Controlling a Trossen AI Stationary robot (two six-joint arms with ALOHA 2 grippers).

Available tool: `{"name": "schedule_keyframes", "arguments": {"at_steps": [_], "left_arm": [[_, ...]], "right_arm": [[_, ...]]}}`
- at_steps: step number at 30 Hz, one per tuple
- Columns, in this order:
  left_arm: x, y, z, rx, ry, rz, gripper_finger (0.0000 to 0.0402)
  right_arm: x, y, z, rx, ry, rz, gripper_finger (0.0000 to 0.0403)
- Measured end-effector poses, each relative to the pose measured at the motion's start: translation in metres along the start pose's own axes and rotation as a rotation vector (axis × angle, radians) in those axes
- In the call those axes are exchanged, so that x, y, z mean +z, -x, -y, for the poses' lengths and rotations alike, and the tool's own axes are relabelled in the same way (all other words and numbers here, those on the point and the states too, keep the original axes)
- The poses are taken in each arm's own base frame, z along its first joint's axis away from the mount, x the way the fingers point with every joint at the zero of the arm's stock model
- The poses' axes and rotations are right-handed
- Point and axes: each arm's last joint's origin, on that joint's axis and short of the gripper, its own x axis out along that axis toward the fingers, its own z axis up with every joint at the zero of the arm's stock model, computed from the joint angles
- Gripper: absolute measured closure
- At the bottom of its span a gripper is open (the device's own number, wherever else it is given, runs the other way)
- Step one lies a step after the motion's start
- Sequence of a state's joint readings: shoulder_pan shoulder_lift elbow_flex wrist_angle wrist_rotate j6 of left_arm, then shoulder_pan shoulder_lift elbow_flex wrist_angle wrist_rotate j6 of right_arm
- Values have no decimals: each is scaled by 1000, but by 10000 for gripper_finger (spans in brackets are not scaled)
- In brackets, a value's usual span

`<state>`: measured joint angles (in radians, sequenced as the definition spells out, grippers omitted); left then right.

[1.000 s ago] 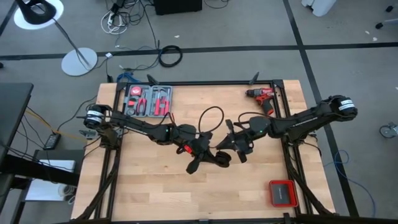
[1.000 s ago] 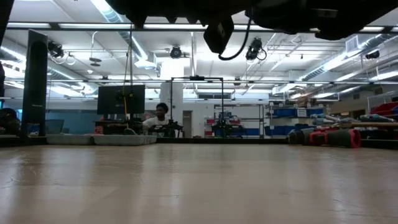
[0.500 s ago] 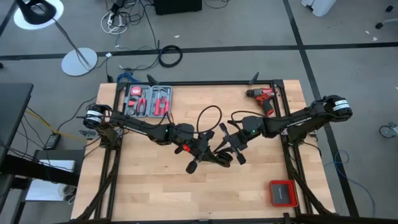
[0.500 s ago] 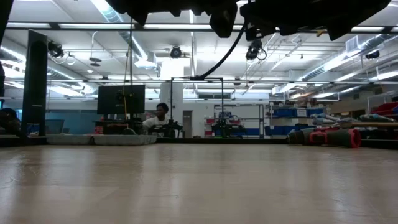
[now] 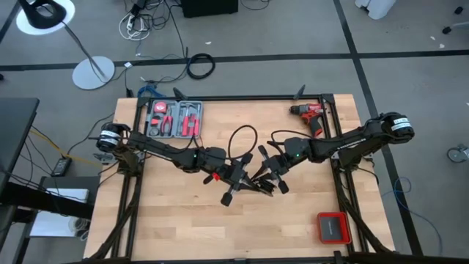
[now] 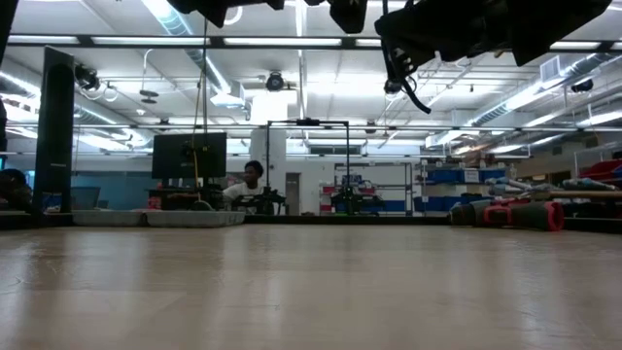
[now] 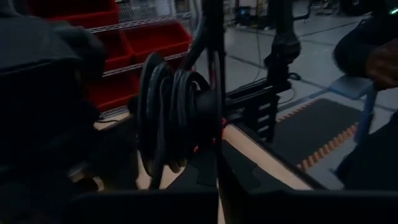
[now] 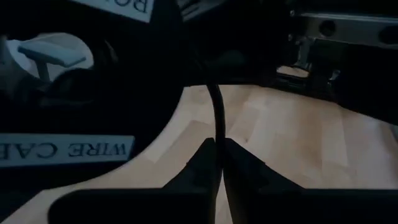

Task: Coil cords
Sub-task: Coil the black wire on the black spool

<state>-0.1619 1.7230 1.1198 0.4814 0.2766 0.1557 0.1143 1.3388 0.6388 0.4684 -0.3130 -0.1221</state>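
The cords are one thin black cable. Several of its turns are wound into a coil [image 7: 168, 118] at my left gripper [image 5: 236, 183], above the middle of the table. A loop [image 5: 245, 132] of my left arm's own lead arcs toward the far edge. My left gripper [image 7: 217, 186] is shut on the coil. My right gripper [image 5: 265, 179] stands close beside it on the right, shut on a single strand [image 8: 216, 118]. In the low view both grippers hang at the top of the picture, high above the table, with a short piece of cable [image 6: 408, 83] below them. My left gripper has the coil's bundled turns [image 7: 208, 124] at its shut fingers, which reach roughly level from the table's left. The exact place of contact is hidden by the gripper's own dark body. The coil stands on edge, lifted clear of the table. My right gripper pinches one strand of the cable [image 8: 216, 134] between its two fingertips [image 8: 205, 158], coming roughly level from the table's right. The strand runs straight on from the tips toward the left gripper, clear of the table.
A red drill [image 5: 308, 111] lies at the far right. An open case of red-handled tools [image 5: 174, 119] sits at the far left, and a red and black box [image 5: 331, 227] at the near right. A thicker cable ring [image 5: 200, 66] lies on the floor beyond the table.
Both grippers have rolled about their own pointing lines. My right gripper has shifted slightly toward the left gripper. The hanging loop seen below the grippers in the low view has shifted to the right. The coil stays lifted.
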Motion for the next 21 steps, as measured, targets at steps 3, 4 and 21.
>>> {"name": "schedule_keyframes", "arguments": {"at_steps": [3,4,21], "left_arm": [[3,1,1,22,-26,4,401],[4,2,2,30,-33,4,401],[8,2,1,79,-75,29,401]], "right_arm": [[1,-1,-2,12,-6,5,394],[1,-1,-3,15,-4,6,395],[2,-2,-7,22,-97,7,373]]}}
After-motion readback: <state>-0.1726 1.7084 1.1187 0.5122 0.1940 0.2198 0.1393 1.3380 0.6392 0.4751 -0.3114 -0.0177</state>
